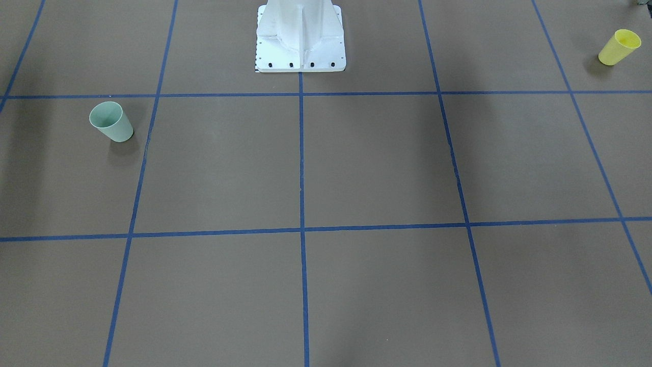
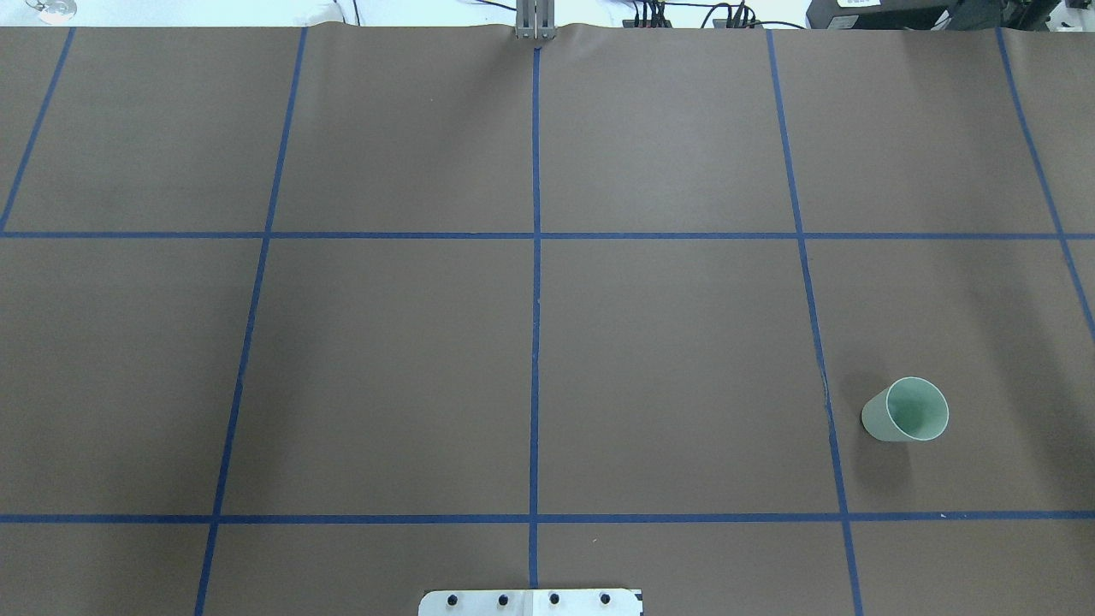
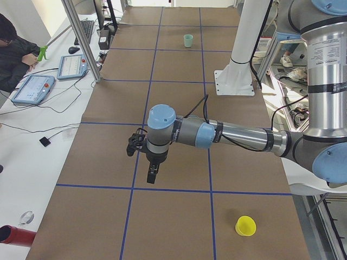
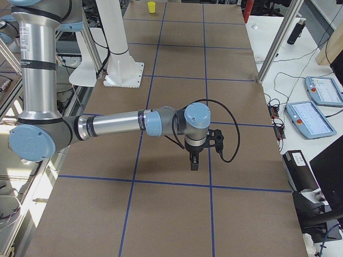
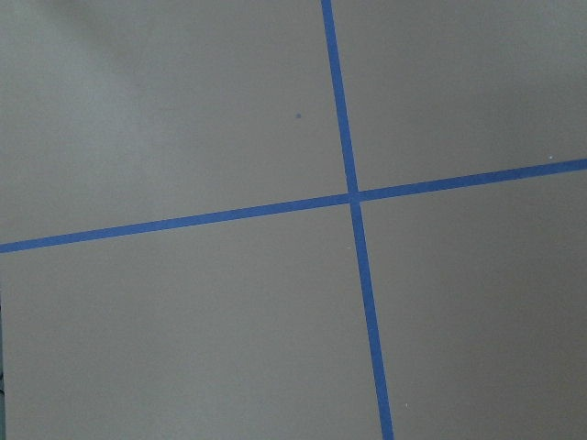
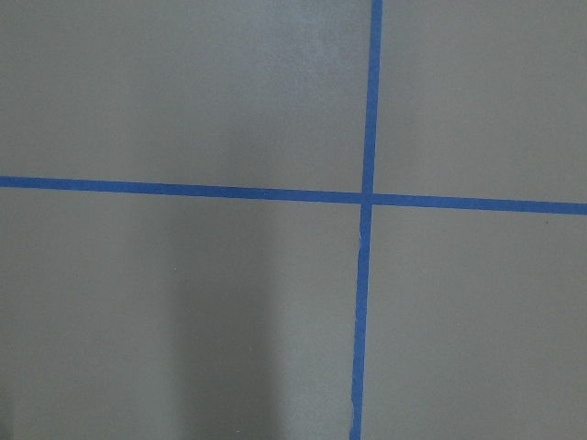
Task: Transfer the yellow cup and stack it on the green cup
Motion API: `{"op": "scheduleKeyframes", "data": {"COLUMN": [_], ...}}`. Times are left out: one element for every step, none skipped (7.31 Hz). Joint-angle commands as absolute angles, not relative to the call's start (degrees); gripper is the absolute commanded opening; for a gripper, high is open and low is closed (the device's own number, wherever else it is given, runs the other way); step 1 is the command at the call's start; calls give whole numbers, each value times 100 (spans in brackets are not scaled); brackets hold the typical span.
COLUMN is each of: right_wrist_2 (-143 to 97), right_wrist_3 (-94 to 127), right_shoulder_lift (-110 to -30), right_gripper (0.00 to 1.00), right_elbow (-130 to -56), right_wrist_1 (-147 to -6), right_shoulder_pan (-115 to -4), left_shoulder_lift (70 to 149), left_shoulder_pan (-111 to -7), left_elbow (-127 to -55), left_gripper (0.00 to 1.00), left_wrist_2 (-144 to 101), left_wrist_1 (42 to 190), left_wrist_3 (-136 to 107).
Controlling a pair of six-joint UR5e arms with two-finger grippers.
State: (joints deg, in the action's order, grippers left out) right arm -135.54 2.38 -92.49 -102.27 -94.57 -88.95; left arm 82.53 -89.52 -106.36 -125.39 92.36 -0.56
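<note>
The yellow cup (image 1: 619, 47) stands upright at the table's far end on my left side; it also shows in the exterior left view (image 3: 245, 226). The overhead view does not hold it. The green cup (image 2: 907, 411) stands upright, mouth up, on my right side, and also shows in the front-facing view (image 1: 111, 121). My left gripper (image 3: 152, 176) hangs above the paper, well away from the yellow cup. My right gripper (image 4: 194, 163) hangs above the table's middle strip. Both show only in side views, so I cannot tell if they are open or shut. Both wrist views show only paper and tape.
Brown paper with blue tape grid lines (image 2: 535, 342) covers the table. The white robot pedestal (image 1: 300, 41) stands at the robot's side. A seated person (image 3: 13, 54), tablets (image 3: 32, 89) and aluminium posts (image 3: 81, 38) line the operators' side.
</note>
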Motion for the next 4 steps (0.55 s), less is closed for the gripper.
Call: {"op": "scheduleKeyframes", "data": {"right_wrist_2": [-13570, -13570, -13570, -13562], "right_wrist_3": [255, 264, 264, 238], "right_shoulder_lift": [-9229, -9220, -9202, -9167], "right_gripper": [100, 100, 100, 100], "right_elbow": [-10222, -10230, -10257, -10266], "right_wrist_1": [-9448, -9448, -9448, -9466], "right_shoulder_pan": [-8895, -8895, -8895, -8886], "left_shoulder_lift": [8244, 8253, 8209, 8148], "left_shoulder_pan": [-8956, -8956, -8956, -8965], "left_elbow": [-10643, -10626, -10635, -10583], "left_gripper": [100, 100, 100, 100], "left_wrist_2": [-12542, -12542, -12542, -12542], "left_wrist_1": [9237, 9263, 9264, 9255], "left_wrist_3": [-114, -114, -114, -114]}}
